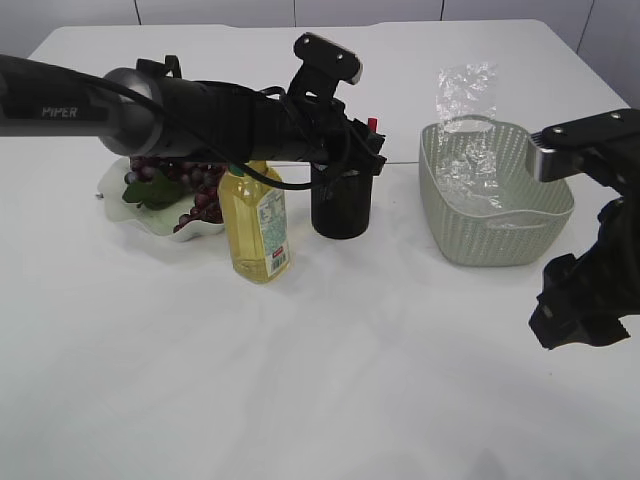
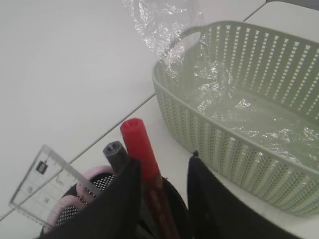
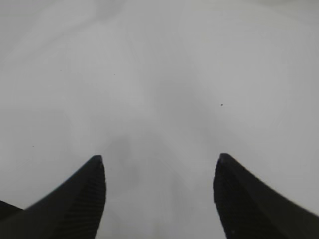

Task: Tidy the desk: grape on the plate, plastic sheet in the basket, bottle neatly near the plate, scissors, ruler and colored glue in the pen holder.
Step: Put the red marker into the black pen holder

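My left gripper (image 1: 368, 150) hangs over the black mesh pen holder (image 1: 343, 205). Its jaws stand apart around the red colored glue (image 2: 142, 149), which leans on the left finger with a gap to the right one. A grey pen top (image 2: 115, 153), the clear ruler (image 2: 40, 184) and pink scissors handles (image 2: 97, 175) stick out of the holder. The grape (image 1: 195, 195) lies on the pale green plate (image 1: 115, 185), with the bottle (image 1: 260, 225) beside it. The plastic sheet (image 1: 465, 95) sits in the basket (image 1: 495, 225). My right gripper (image 3: 159, 164) is open over bare desk.
The basket wall (image 2: 224, 144) stands just right of the pen holder, and the crinkled sheet (image 2: 164, 25) rises above its far rim. My left arm stretches across the plate and bottle. White desk (image 1: 300, 380) fills the front.
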You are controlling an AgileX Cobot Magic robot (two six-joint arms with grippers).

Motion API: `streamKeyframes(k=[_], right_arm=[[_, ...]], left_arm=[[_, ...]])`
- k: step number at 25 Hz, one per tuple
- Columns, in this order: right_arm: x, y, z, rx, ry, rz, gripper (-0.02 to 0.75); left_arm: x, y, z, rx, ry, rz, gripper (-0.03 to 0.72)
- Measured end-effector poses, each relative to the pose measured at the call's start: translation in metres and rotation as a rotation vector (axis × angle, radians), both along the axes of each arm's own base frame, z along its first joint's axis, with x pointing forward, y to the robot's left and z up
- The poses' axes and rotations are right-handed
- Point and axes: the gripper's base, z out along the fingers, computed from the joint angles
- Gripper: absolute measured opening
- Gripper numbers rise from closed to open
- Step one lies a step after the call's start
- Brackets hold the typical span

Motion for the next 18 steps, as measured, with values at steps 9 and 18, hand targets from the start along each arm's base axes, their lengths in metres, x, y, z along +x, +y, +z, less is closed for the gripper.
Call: streamKeyframes(k=[9,18], right_arm=[[0.000,0.000,0.000,0.001,-0.002,0.000,0.499],[0.000,0.001,0.000,0.015,0.001,-0.004,0.498]], left_arm=[[0.000,-0.001,0.001,-0.002,-0.001,-0.001,0.284],[-0.008,-0.003,0.042,-0.044,-0.068,-0.013,0.284]])
